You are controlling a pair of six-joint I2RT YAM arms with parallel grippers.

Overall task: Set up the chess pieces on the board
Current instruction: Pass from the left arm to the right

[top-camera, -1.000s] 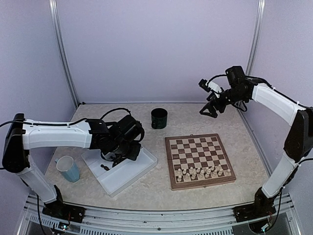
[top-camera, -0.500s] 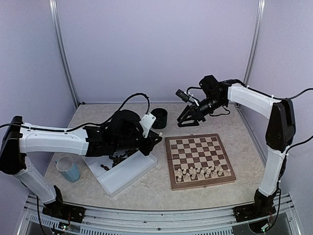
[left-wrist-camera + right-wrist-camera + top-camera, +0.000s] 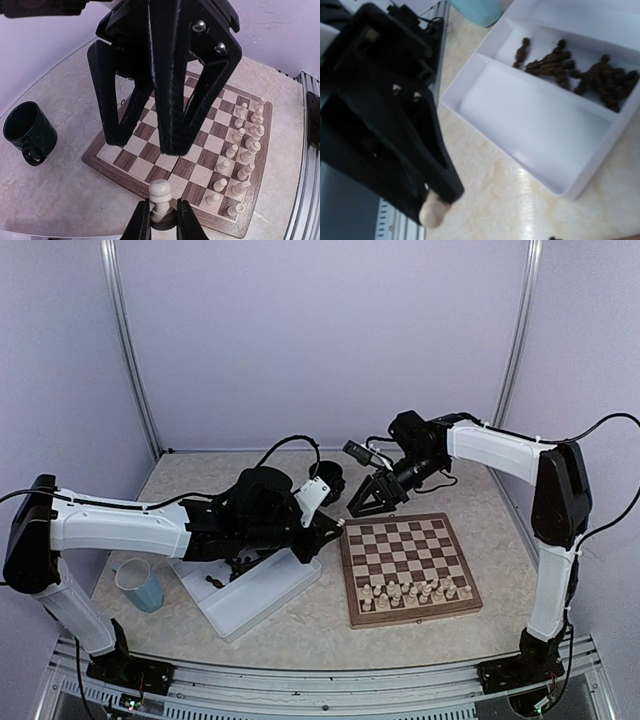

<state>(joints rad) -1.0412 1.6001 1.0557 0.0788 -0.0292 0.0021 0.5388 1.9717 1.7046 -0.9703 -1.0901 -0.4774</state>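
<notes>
1. Near left of the beige stone-patterned table [image 3: 300,635]: light blue ceramic mug [image 3: 138,585], upright. Not moved since a second ago.

2. Just right of it: white rectangular divided plastic tray [image 3: 265,595], set askew to the table's near edge. Dark brown turned chess pieces [image 3: 570,70] lie heaped in one narrow compartment. Not moved.

3. Near right: square wooden chessboard [image 3: 405,540], dark brown and tan checks, dark brown border. Cream turned chess pieces [image 3: 410,592] stand upright on its two nearest rows, as they did a second ago.

4. Left gripper [image 3: 162,222], at the chessboard's far left corner. Its jaws are clamped on the lower part of one small cream round-headed pawn [image 3: 161,194], held tilted, head outward. The pawn is held clear of the wood. A second ago this gripper hung over the tray; the arm has since stretched rightward to the chessboard.

5. Right gripper [image 3: 368,506], just beyond the chessboard's far left corner, pointing left and slightly down, close to the left gripper but apart from it. Its jaws stand partway apart with nothing between them. A second ago it was high over the table's far right corner; it has since swung left and lower.

6. Far centre: dark green ceramic mug [image 3: 25,127], upright, partly hidden behind the left arm in the overhead view. Not moved.
</notes>
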